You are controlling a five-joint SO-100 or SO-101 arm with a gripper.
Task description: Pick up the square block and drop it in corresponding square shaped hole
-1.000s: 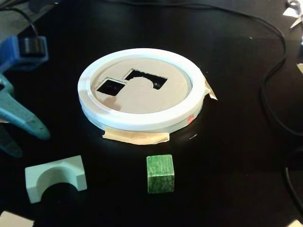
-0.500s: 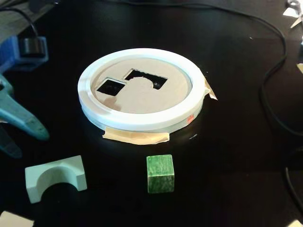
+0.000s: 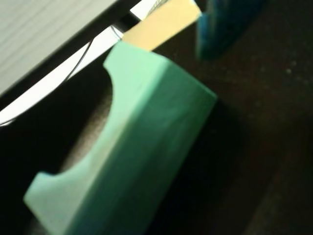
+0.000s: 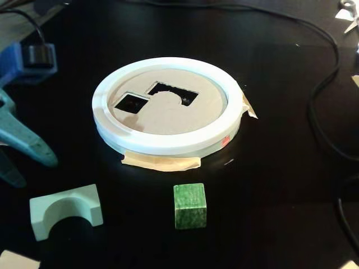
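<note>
In the fixed view the square block (image 4: pixel 190 205), a dark-green cube, rests on the black table in front of the white ring (image 4: pixel 168 143). The square shaped hole (image 4: pixel 131 103) is at the left of the tan round board (image 4: pixel 168 117). My blue gripper (image 4: pixel 36 171) reaches in from the left edge, far left of the cube, its two fingers spread with nothing between them. In the wrist view one blue finger (image 3: pixel 225 24) shows at the top. The cube is out of that view.
A pale mint arch block (image 4: pixel 66 210) lies just below the gripper and fills the wrist view (image 3: pixel 132 156). The board also has a larger arch cutout (image 4: pixel 174 92). Tan tape (image 4: pixel 162 162) holds the ring down. Black cables (image 4: pixel 325 84) run along the right side.
The arm's blue body has not moved. The blocks and the board have not moved.
</note>
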